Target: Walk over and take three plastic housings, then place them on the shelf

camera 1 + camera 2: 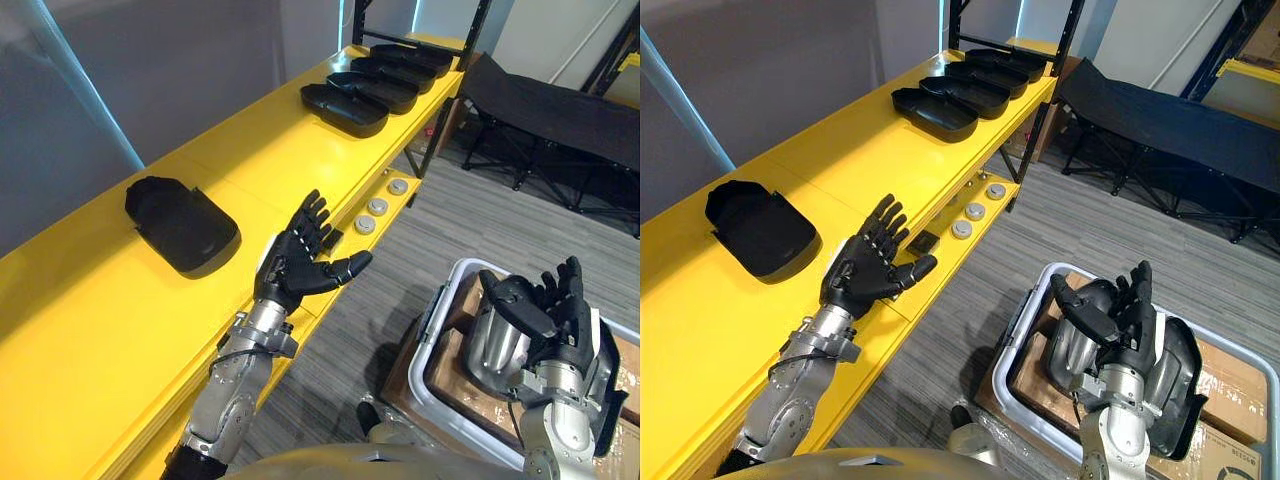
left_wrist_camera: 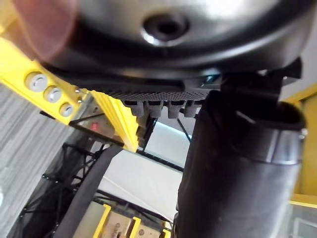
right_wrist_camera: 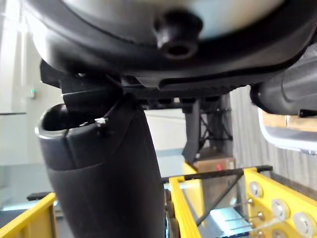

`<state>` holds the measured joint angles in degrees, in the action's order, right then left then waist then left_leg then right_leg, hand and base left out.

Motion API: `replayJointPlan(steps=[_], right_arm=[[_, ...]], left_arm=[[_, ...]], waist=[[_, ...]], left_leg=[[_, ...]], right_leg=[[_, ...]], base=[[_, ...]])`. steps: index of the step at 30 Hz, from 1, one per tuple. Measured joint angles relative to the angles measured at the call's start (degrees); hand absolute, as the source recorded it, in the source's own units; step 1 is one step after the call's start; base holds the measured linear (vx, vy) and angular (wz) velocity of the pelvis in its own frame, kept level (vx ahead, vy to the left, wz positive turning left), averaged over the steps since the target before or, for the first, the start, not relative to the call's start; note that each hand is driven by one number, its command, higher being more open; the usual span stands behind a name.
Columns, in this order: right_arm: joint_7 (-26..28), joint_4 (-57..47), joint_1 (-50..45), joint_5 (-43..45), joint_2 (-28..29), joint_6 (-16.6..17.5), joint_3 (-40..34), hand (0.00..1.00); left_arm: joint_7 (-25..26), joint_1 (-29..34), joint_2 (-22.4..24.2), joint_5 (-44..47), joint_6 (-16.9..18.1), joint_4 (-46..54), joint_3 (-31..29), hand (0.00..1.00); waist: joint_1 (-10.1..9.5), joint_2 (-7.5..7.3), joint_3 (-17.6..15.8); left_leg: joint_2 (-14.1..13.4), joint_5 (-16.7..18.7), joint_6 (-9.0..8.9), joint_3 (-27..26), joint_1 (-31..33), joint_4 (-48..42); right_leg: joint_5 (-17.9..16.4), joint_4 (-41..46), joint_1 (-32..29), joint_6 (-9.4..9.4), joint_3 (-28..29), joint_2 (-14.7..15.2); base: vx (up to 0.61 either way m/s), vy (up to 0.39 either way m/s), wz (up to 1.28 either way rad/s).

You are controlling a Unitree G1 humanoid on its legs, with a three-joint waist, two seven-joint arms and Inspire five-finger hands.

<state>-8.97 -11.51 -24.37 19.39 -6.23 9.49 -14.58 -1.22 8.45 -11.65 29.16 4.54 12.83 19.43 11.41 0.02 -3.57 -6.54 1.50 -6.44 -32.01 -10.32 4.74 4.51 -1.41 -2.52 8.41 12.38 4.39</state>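
Hovering just above the front edge of the yellow shelf [image 1: 300, 160], the robot's left hand [image 1: 300, 262] is spread wide, palm up, and holds nothing. One black plastic housing [image 1: 182, 225] lies alone on the shelf, near that hand and towards the back wall. A row of housings [image 1: 345, 108] sits overlapped at the shelf's far end. Below the shelf's front, the right hand [image 1: 560, 320] stands over a grey bin [image 1: 1035, 300] on the floor, fingers straight and empty, with further shells [image 1: 1180, 380] lying side by side inside.

Each housing is a shallow, rounded shell, dark and faintly glossy, with a raised rim around a hollow. They look light and stiff but thin-walled, and the smooth skin is probably slippery. The rim along a long side seems the surest hold, thumb inside and fingers outside.
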Motion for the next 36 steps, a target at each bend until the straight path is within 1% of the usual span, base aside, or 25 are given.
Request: replayJointPlan(steps=[1, 3, 4, 5, 7, 9, 13, 17, 19, 20, 21, 22, 23, 24, 25, 27, 28, 29, 30, 31, 32, 33, 34, 35, 36], right_arm=[[-0.02, 0.0, 0.12, -0.01, -0.02, 0.31, 0.55, 1.0], [0.05, -0.01, 0.85, 0.09, -0.25, 1.08, 2.06, 1.0], [0.24, 0.0, 2.18, 0.09, -1.12, 1.18, 3.47, 1.0], [0.76, 0.07, 3.48, 0.12, -1.89, 1.18, 4.97, 1.0], [1.54, 0.6, 5.31, 0.12, -3.28, 1.19, 7.39, 1.0], [1.34, 1.48, 5.64, 0.09, -3.24, 1.22, 8.63, 1.0], [-0.28, 4.39, 4.74, 0.14, -2.52, 1.22, 12.64, 1.0], [-0.26, 4.32, 2.68, 1.92, 0.05, 2.58, 14.6, 1.0], [1.24, 4.17, -0.1, 3.66, 1.94, 4.1, 14.56, 1.0], [1.93, 4.14, -0.73, 3.9, 2.13, 4.37, 14.58, 1.0], [3.33, 4.15, -1.42, 4.01, 2.13, 4.85, 14.58, 1.0], [4.4, 4.13, -1.14, 4.17, 2.07, 5.34, 14.74, 1.0], [4.83, 4.14, -0.62, 4.38, 1.98, 5.79, 14.9, 1.0], [5.03, 4.14, 1.18, 4.86, 1.83, 6.47, 15.51, 1.0], [4.6, 4.24, 3.49, 6.32, 1.76, 7.02, 16.42, 1.0], [2.64, 5.29, 6.91, 6.42, 1.72, 8.24, 17.88, 1.0], [1.19, 6.75, 9.3, 6.25, 1.72, 8.81, 18.65, 1.0], [-0.05, 8.72, 11.02, 5.74, 1.77, 8.81, 19.34, 1.0], [-0.59, 9.96, 11.94, 5.65, 1.84, 8.78, 19.74, 1.0], [-1.59, 12.25, 12.87, 4.97, 2.21, 8.62, 20.1, 1.0], [-2.52, 13.88, 12.92, 3.13, 2.31, 8.31, 20.3, 1.0], [-3.05, 14.79, 12.35, 1.24, 2.37, 8.08, 20.36, 1.0], [-3.45, 15.37, 11.93, -0.23, 2.36, 7.7, 20.16, 1.0], [-3.94, 15.81, 11.92, -1.12, 1.85, 6.63, 19.41, 1.0], [-4.03, 15.8, 11.95, -1.13, 1.31, 6.11, 19.02, 1.0]], left_arm=[[-0.06, 0.13, -0.08, 0.02, 0.0, 0.0, -0.08, 1.0], [-0.12, 1.09, -0.21, 0.5, 0.04, 0.07, -1.1, 1.0], [0.23, 2.88, 0.61, 1.15, 0.16, 0.35, -2.84, 1.0], [1.13, 4.67, 0.89, 2.07, 0.18, 0.5, -4.59, 1.0], [2.43, 7.95, 1.89, 2.09, 0.26, 1.33, -8.06, 1.0], [2.41, 9.47, 2.3, 2.18, 0.37, 1.52, -10.54, 1.0], [1.78, 11.36, 2.19, 2.33, 2.9, 3.21, -12.2, 1.0], [1.99, 10.78, 2.29, 2.77, 4.62, 4.9, -11.01, 1.0], [3.04, 9.58, 2.33, 2.08, 4.8, 5.7, -10.28, 1.0], [3.62, 9.47, 2.31, 1.5, 5.1, 5.81, -10.21, 1.0], [4.69, 9.46, 2.5, 0.43, 5.27, 5.87, -10.28, 1.0], [5.14, 9.54, 2.74, -0.67, 5.3, 5.75, -10.7, 1.0], [5.14, 9.54, 2.76, -0.57, 5.3, 5.74, -10.88, 1.0], [4.76, 9.53, 2.77, -0.14, 5.29, 5.66, -11.14, 1.0], [3.52, 9.53, 2.78, 2.03, 5.28, 5.46, -11.35, 1.0], [1.45, 9.35, 2.77, 7.67, 5.29, 5.42, -11.6, 1.0], [0.57, 9.21, 2.78, 10.66, 5.29, 5.18, -11.67, 1.0], [-0.11, 9.19, 2.71, 12.69, 5.3, 4.55, -11.76, 1.0], [-0.27, 9.18, 2.66, 13.62, 5.3, 4.0, -11.75, 1.0], [-0.7, 8.61, 2.63, 15.19, 5.3, 2.52, -11.61, 1.0], [-0.88, 7.88, 2.62, 16.38, 5.32, 1.52, -11.35, 1.0], [-1.28, 7.22, 2.57, 17.62, 5.39, 1.04, -11.22, 1.0], [-1.31, 6.45, 2.46, 18.12, 5.56, 0.79, -10.93, 1.0], [-1.3, 5.27, 2.71, 18.62, 5.56, 0.06, -10.23, 1.0], [-1.28, 5.04, 3.21, 19.02, 5.56, -0.3, -9.71, 1.0]], waist=[[-0.14, -0.04, -0.02], [-0.99, 0.06, -0.01], [-3.25, 1.23, -0.02], [-4.96, 2.61, -0.57], [-5.59, 4.15, -1.21], [-6.38, 4.72, -1.25], [-8.23, 2.71, -2.71], [-8.15, 2.78, -4.76], [-8.14, 2.46, -6.82], [-8.07, 2.08, -7.39], [-8.19, 2.22, -7.85], [-8.46, 1.84, -7.98], [-8.64, 1.61, -7.87], [-9.81, 1.99, -8.15], [-10.11, 1.57, -7.87], [-10.67, 1.19, -7.74], [-11.42, 0.85, -7.61], [-11.98, 0.51, -7.55], [-12.14, 0.28, -7.41], [-12.15, -0.14, -7.08], [-12.16, -0.73, -6.72], [-12.09, -1.51, -6.18], [-11.6, -2.78, -5.3], [-11.4, -2.4, -5.15], [-11.3, -1.83, -4.93]], left_leg=[[0.06, 0.75, -0.05, 0.3, 0.54, -1.3], [0.69, 5.71, 0.09, 7.07, 3.98, -8.02], [3.06, 11.24, 2.27, 18.1, 7.22, -14.37], [4.11, 14.24, 4.52, 23.93, 9.04, -19.95], [4.14, 17.32, 4.73, 29.47, 10.74, -24.76], [4.15, 18.41, 5.13, 29.0, 11.85, -26.66], [4.18, 18.91, 5.49, 28.38, 12.02, -27.99], [3.09, 20.99, 6.08, 26.73, 13.43, -33.04], [1.73, 22.53, 6.61, 24.26, 13.17, -36.5], [1.61, 22.73, 6.96, 23.5, 12.76, -36.99], [0.38, 22.53, 7.81, 21.14, 13.13, -37.42], [-0.59, 21.9, 8.31, 19.54, 13.39, -37.47], [-1.18, 21.52, 8.35, 18.97, 13.85, -37.44], [-2.19, 20.38, 8.12, 17.89, 14.4, -36.8], [-2.99, 18.75, 7.78, 17.67, 15.04, -35.55], [-4.3, 16.81, 6.92, 17.62, 16.48, -34.0], [-5.63, 15.86, 6.25, 17.6, 17.54, -33.25], [-6.76, 15.06, 4.99, 17.59, 18.04, -32.98], [-7.34, 14.73, 4.33, 17.4, 18.05, -32.86], [-8.48, 14.09, 2.71, 17.27, 18.07, -32.75], [-9.82, 13.34, 0.84, 17.15, 18.21, -32.83], [-10.71, 12.55, -0.94, 17.23, 18.74, -33.17], [-11.38, 11.87, -2.34, 17.79, 19.75, -34.06], [-12.74, 10.56, -3.82, 19.09, 20.19, -33.52], [-13.23, 9.76, -4.49, 20.26, 20.17, -32.35]], right_leg=[[0.0, 0.06, -0.12, 0.0, 0.38, -0.02], [0.01, 0.59, -1.34, -0.01, 1.67, -0.17], [0.12, 1.48, -2.78, -0.12, 5.03, -1.56], [0.2, 1.53, -2.98, -0.22, 7.57, -2.96], [0.74, 1.56, -3.64, -0.38, 9.8, -4.37], [1.28, 1.58, -4.55, -0.26, 10.5, -4.49], [1.52, 2.21, -4.69, -0.45, 10.87, -4.54], [1.36, 7.35, -7.14, -0.73, 10.68, -6.34], [1.36, 12.06, -8.52, -0.73, 8.09, -7.61], [1.75, 12.27, -8.36, -0.96, 6.89, -7.56], [3.44, 10.19, -7.87, -1.35, 5.6, -7.43], [0.97, 14.59, -8.59, -3.32, 0.99, -6.73], [-1.34, 17.82, -9.14, -4.29, -1.52, -6.15], [-5.18, 23.37, -9.57, -4.65, -4.88, -4.51], [-8.35, 27.68, -9.33, -4.85, -7.08, -2.29], [-10.98, 31.73, -8.25, -4.79, -8.97, 0.45], [-11.4, 33.47, -7.06, -5.14, -9.51, 2.57], [-11.38, 34.05, -5.32, -5.15, -9.62, 4.89], [-11.37, 34.21, -4.56, -5.16, -9.6, 6.17], [-11.35, 34.08, -3.1, -5.17, -9.37, 8.21], [-11.21, 32.37, -2.03, -4.94, -9.05, 9.14], [-10.08, 29.36, -1.42, -3.34, -9.17, 9.73], [-11.6, 26.79, -0.51, 1.23, -9.53, 9.46], [-15.38, 24.18, 0.46, 4.08, -11.71, 8.3], [-16.6, 23.05, 0.82, 3.96, -12.71, 7.49]], base=[[-0.01, -0.025, -0.09], [-0.04, -0.007, -0.46], [-0.05, 0.042, -1.2], [-0.04, 0.07, -1.3], [-0.02, 0.105, -0.85], [-0.04, 0.09, -0.37], [-0.03, 0.032, -0.06], [-0.06, 0.025, -0.28], [-0.16, -0.004, -0.55], [-0.31, -0.029, -0.65], [-0.31, -0.001, -0.73], [-0.31, 0.008, -0.71], [-0.17, 0.021, -0.67], [-0.21, -0.026, -0.5], [-0.18, -0.06, -0.44], [-0.16, -0.151, -0.26], [-0.18, -0.295, -0.36], [-0.14, -0.278, -0.37], [-0.16, -0.378, -0.37], [-0.1, -0.378, -0.32], [-0.08, -0.405, -0.3], [-0.06, -0.45, -0.2], [-0.03, -0.462, -0.24], [-0.02, -0.469, -0.3], [0.0, -0.469, -0.43]])
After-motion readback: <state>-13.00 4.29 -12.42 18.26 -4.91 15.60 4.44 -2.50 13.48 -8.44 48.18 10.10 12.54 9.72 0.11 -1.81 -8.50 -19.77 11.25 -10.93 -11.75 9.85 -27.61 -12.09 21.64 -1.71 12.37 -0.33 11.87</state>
